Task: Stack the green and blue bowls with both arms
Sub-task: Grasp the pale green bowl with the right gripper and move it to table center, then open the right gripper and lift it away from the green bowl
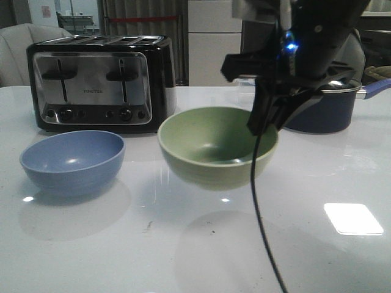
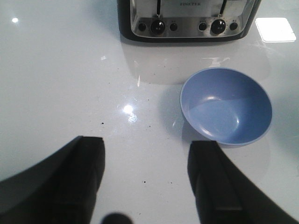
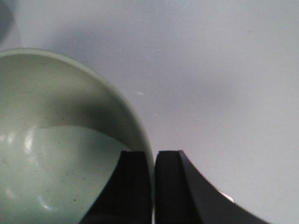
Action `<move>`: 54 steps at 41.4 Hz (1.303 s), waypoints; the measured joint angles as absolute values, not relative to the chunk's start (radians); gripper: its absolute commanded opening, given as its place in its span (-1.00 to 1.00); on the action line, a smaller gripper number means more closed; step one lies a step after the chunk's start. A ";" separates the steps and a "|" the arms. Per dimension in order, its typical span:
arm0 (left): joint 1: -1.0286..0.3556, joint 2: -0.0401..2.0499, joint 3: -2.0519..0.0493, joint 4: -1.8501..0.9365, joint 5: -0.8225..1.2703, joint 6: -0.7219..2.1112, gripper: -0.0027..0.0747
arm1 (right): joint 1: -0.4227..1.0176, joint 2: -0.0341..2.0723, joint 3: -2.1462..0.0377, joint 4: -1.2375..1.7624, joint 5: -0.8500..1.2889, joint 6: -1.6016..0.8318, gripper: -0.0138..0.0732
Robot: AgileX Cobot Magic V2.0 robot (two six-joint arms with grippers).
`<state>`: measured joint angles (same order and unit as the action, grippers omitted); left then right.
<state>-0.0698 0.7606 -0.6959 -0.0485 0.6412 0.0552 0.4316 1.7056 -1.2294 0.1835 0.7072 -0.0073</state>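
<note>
Now the green bowl's point(image 3: 70, 158) rim sits between closed jaws.

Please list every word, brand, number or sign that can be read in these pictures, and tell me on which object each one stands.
Brand word in the middle of the toaster front panel, between its two levers: too blurred to read in the front view, but readable as roughly "FINETEK" in the left wrist view.
Markings beside the toaster's knobs: too small to read.
Blue bowl, green bowl, pot: no text visible.
</note>
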 measured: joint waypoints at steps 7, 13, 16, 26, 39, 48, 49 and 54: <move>-0.070 0.761 -0.696 -0.048 0.641 0.055 0.24 | 0.471 1.781 -1.229 0.190 0.668 -0.009 -0.51; -0.070 0.761 -0.696 -0.048 0.641 0.053 0.24 | 0.474 1.816 -1.229 0.188 0.659 -0.009 -0.12; -0.070 0.761 -0.696 -0.048 0.641 0.053 0.24 | 0.474 1.820 -1.229 0.180 0.657 -0.009 0.11; -0.070 0.761 -0.696 -0.048 0.641 0.053 0.24 | 0.474 1.802 -1.229 0.114 0.617 -0.009 0.27; -0.070 0.761 -0.696 -0.036 0.640 0.053 0.25 | 0.481 1.496 -1.147 0.101 0.613 -0.038 0.27; -0.070 0.761 -0.696 -0.035 0.620 0.053 0.48 | 0.495 1.216 -0.975 0.101 0.619 -0.042 0.27; -0.070 0.761 -0.696 -0.035 0.614 0.053 0.52 | 0.495 1.181 -0.958 0.101 0.621 -0.044 0.27; -0.087 0.763 -0.696 -0.032 0.576 0.053 0.63 | 0.495 1.043 -0.864 0.101 0.639 -0.044 0.27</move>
<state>-0.0872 0.7627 -0.6959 -0.0324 0.5756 0.0534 0.4952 1.0432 -0.8641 0.1008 0.6390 -0.0440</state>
